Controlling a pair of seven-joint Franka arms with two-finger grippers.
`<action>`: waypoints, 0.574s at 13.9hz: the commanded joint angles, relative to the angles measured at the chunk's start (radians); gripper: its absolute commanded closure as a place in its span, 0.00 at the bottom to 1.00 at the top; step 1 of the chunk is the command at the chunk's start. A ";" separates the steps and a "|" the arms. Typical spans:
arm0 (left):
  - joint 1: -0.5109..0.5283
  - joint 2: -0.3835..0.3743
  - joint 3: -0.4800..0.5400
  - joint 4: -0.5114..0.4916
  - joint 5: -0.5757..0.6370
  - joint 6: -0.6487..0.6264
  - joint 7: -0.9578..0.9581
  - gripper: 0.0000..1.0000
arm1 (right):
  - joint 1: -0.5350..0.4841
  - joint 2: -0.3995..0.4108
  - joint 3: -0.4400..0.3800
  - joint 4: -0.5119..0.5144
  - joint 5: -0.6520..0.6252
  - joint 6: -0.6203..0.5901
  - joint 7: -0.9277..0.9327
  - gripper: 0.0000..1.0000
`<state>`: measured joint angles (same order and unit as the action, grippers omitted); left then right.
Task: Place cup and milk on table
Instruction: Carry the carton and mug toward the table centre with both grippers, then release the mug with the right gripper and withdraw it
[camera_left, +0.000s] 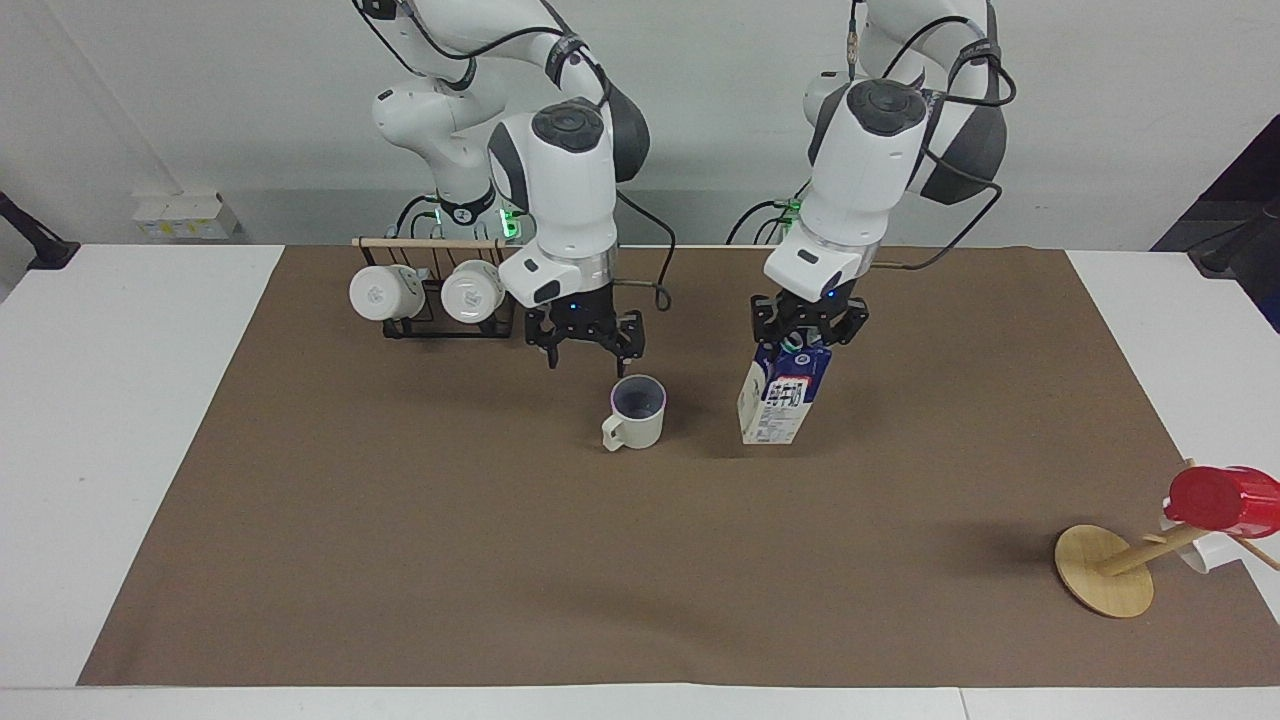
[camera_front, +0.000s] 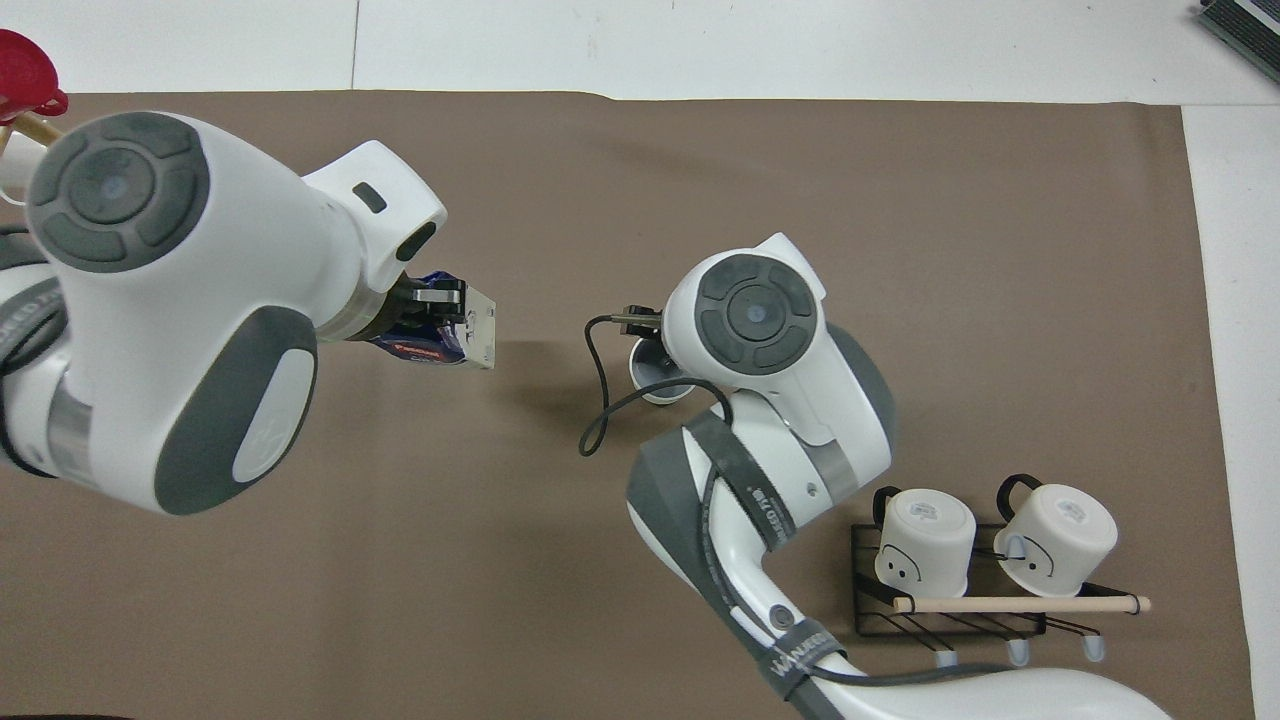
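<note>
The cream cup (camera_left: 637, 412) stands upright on the table's brown sheet (camera_left: 400, 550), handle toward the right arm's end, with nothing touching it. My right gripper (camera_left: 590, 350) hangs open and empty over the sheet between the cup and the mug rack. In the overhead view only the cup's rim (camera_front: 655, 385) shows under the right wrist, and that gripper is hidden. My left gripper (camera_left: 808, 335) is shut on the blue top of the milk (camera_left: 783, 395), which hangs tilted beside the cup with its base low over the sheet. From overhead the milk (camera_front: 455, 335) shows under the left gripper (camera_front: 432, 305).
A black rack with two white mugs (camera_left: 435, 290) stands near the right arm's base. A round wooden stand (camera_left: 1105, 570) carrying a red cup (camera_left: 1220, 498) sits at the left arm's end, far from the robots.
</note>
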<state>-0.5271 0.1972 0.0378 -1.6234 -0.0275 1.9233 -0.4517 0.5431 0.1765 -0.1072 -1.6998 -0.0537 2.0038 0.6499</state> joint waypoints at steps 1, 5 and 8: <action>-0.051 0.100 0.014 0.088 -0.015 0.028 -0.071 0.47 | -0.063 -0.075 0.009 -0.020 -0.005 -0.060 -0.079 0.00; -0.097 0.123 0.014 0.080 -0.015 0.054 -0.100 0.47 | -0.173 -0.162 0.009 -0.017 0.002 -0.158 -0.251 0.00; -0.102 0.126 0.011 0.066 -0.023 0.089 -0.107 0.47 | -0.259 -0.212 0.007 -0.011 0.002 -0.226 -0.364 0.00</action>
<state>-0.6124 0.3143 0.0332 -1.5653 -0.0289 1.9923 -0.5480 0.3357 0.0028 -0.1103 -1.6993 -0.0535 1.8144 0.3570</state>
